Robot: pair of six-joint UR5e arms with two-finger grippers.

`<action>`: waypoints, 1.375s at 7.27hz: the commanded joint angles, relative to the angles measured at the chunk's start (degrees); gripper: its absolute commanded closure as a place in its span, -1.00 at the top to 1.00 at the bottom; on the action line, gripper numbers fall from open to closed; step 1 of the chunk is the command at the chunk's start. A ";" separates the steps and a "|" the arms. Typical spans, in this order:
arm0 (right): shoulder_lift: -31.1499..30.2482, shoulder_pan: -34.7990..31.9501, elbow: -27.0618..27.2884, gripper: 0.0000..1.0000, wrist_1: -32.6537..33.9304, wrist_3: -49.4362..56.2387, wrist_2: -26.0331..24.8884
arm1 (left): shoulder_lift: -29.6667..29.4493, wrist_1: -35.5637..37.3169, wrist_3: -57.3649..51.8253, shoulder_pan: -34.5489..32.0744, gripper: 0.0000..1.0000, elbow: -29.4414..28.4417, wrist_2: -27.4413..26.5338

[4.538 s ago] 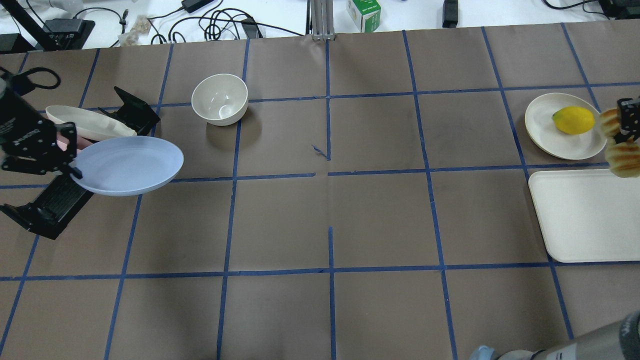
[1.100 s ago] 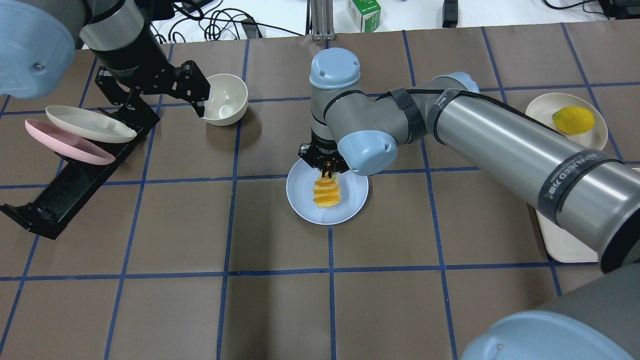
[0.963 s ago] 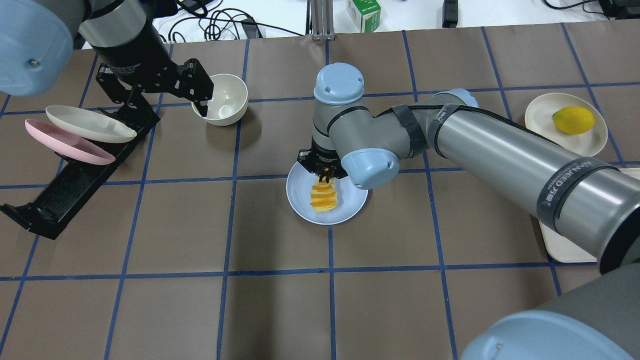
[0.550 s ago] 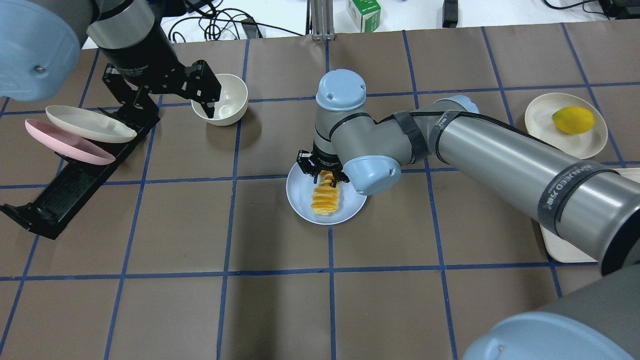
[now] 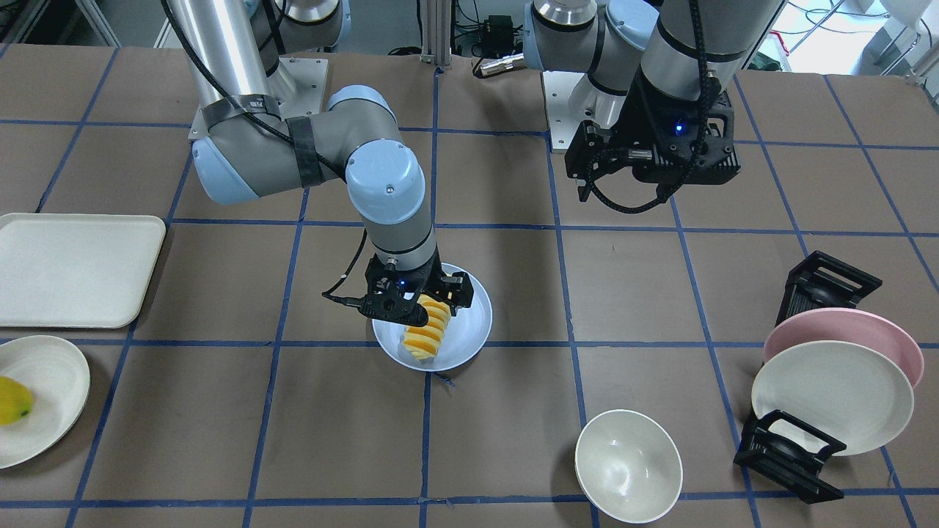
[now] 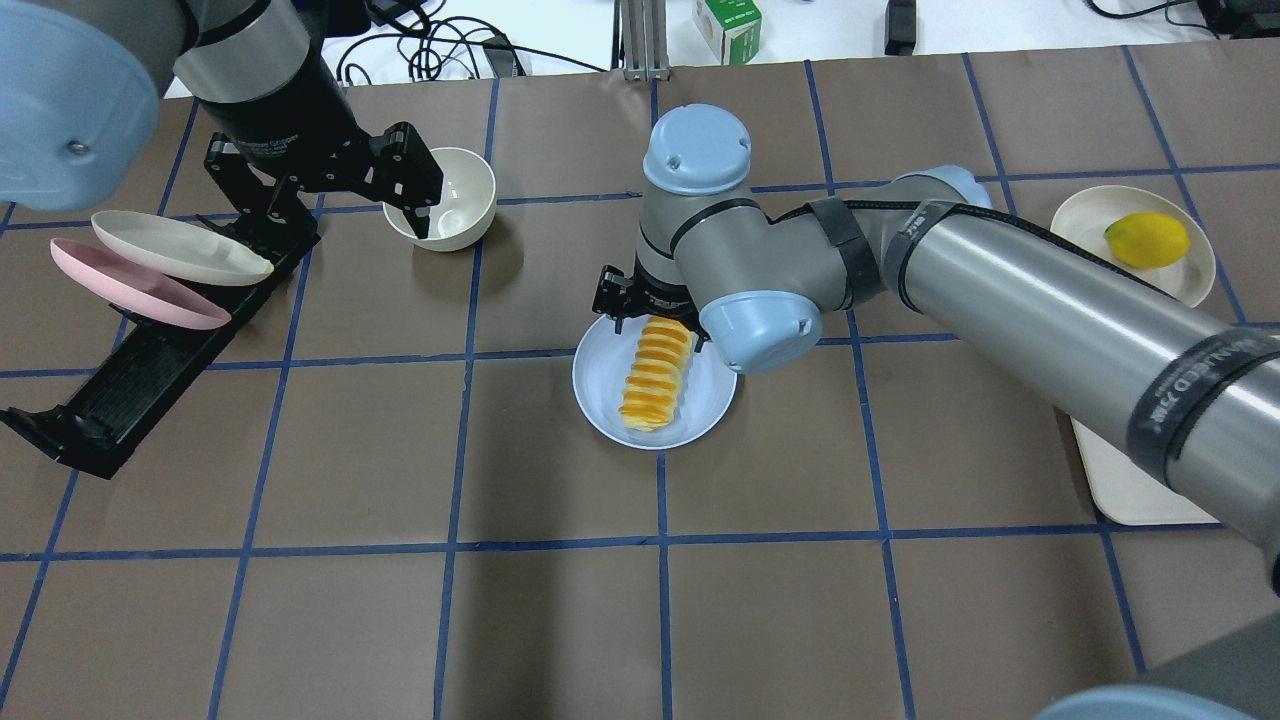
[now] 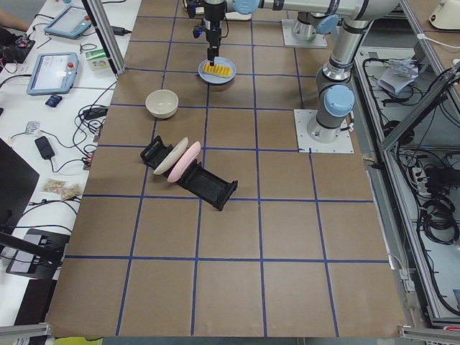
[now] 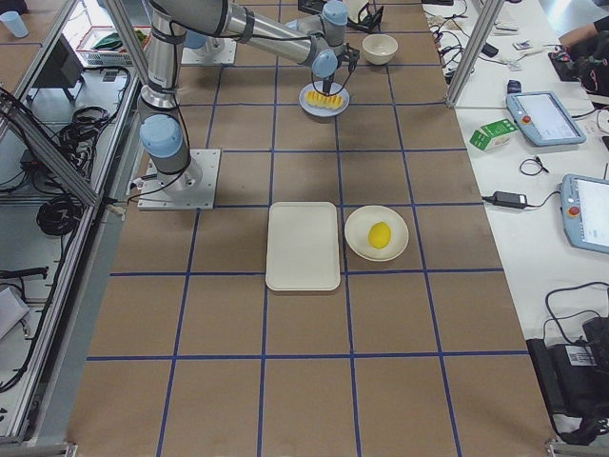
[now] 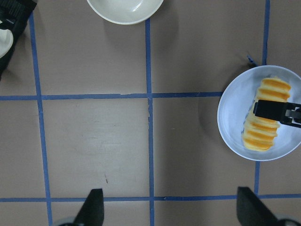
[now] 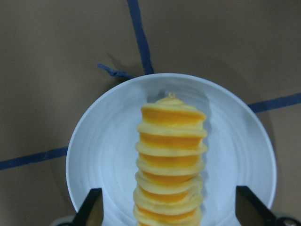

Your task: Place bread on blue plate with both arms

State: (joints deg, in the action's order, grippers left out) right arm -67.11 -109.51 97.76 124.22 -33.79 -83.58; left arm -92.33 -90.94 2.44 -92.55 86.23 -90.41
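Observation:
The bread (image 6: pixel 656 372) lies flat along the middle of the blue plate (image 6: pixel 600 385) at the table's centre. It also shows in the front view (image 5: pixel 427 334) and the right wrist view (image 10: pixel 171 160). My right gripper (image 6: pixel 655 318) hangs just over the bread's far end, open, with its fingertips (image 10: pixel 94 209) clear of the loaf on both sides. My left gripper (image 6: pixel 330 200) is open and empty, raised above the table to the left, next to the cream bowl (image 6: pixel 440 198). The left wrist view shows the plate (image 9: pixel 230 113) and bread (image 9: pixel 263 136) from afar.
A black rack (image 6: pixel 130 370) at the left holds a pink plate (image 6: pixel 130 290) and a cream plate (image 6: pixel 170 248). A cream plate (image 6: pixel 1090 215) with a lemon (image 6: pixel 1147 240) and a cream tray (image 5: pixel 73 268) are at the right.
My right gripper has let go of the bread and lifted slightly toward the far side; the loaf now lies flat on the plate. My left gripper has opened and risen.

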 commanded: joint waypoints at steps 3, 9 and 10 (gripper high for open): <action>-8.64 13.31 -11.67 1.00 -26.84 14.50 -1.24 | 0.05 0.86 0.90 -0.17 1.00 0.16 -0.12; -13.30 21.18 -15.67 1.00 -38.79 27.73 -3.35 | 0.66 0.59 1.16 -0.53 1.00 -0.01 -2.05; -13.39 21.10 -15.58 1.00 -40.27 27.29 -4.04 | 1.10 0.51 1.16 -0.53 1.00 -0.01 -2.14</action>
State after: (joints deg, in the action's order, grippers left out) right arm -80.09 -88.41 82.09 85.20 -6.11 -87.01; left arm -91.59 -90.37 3.59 -93.07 86.19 -92.41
